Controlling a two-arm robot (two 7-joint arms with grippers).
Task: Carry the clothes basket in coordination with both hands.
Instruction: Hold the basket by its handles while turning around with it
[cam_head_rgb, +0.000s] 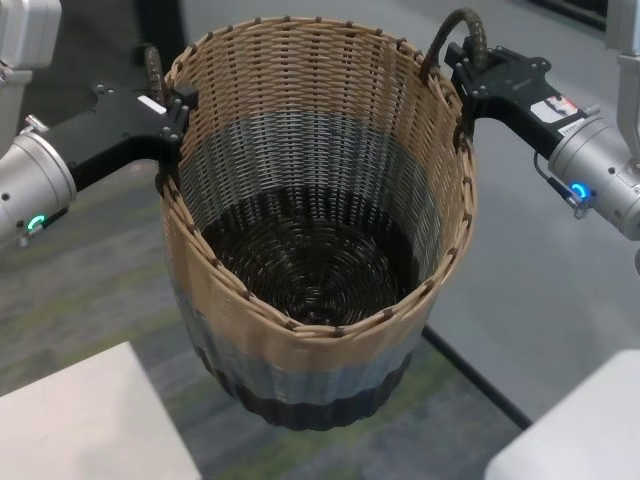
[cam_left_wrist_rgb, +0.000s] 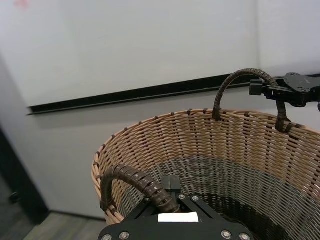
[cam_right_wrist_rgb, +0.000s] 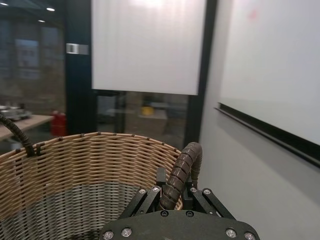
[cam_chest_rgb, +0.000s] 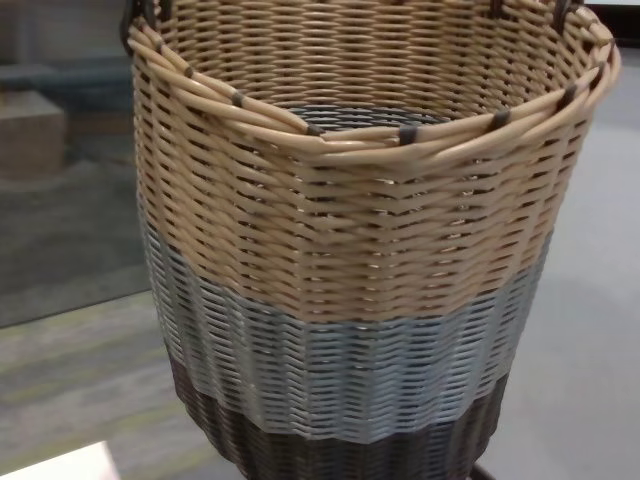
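The clothes basket (cam_head_rgb: 320, 370) hangs above the floor between my two arms, upright, and nothing lies inside it. Its tan, grey and dark brown bands fill the chest view (cam_chest_rgb: 340, 230). My left gripper (cam_head_rgb: 172, 118) is shut through the left loop handle (cam_left_wrist_rgb: 140, 182), with the handle outside its fingers, as the left wrist view shows (cam_left_wrist_rgb: 167, 192). My right gripper (cam_head_rgb: 465, 75) is shut on the right loop handle (cam_right_wrist_rgb: 182, 170), which passes between its black fingers (cam_right_wrist_rgb: 175, 184). The left wrist view also shows the right gripper (cam_left_wrist_rgb: 260, 89) at the far handle (cam_left_wrist_rgb: 240, 77).
White table corners show at the lower left (cam_head_rgb: 80, 420) and lower right (cam_head_rgb: 570, 430). A dark strip (cam_head_rgb: 480, 385) runs along the foot of the wall, at the edge of the grey-green carpet below the basket. A wall with a black rail (cam_left_wrist_rgb: 125, 95) stands beyond the basket, and a glass door (cam_right_wrist_rgb: 145, 120) beside it.
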